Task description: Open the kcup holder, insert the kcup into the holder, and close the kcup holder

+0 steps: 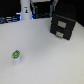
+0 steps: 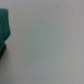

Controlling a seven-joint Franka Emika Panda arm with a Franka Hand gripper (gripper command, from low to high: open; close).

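Kcup (image 1: pixel 16 54) on table (image 1: pixel 45 60), well apart from shut kcup holder (image 1: pixel 63 25).

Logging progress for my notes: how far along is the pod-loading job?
Nothing looks done. The black boxy kcup holder sits with both drawer fronts flush, apparently shut. The small white green-topped kcup stands alone on the white table, apart from it. Part of the gripper shows. Opening, inserting and closing all remain.

White arm (image 1: pixel 25 11) with dark joint, blurred.
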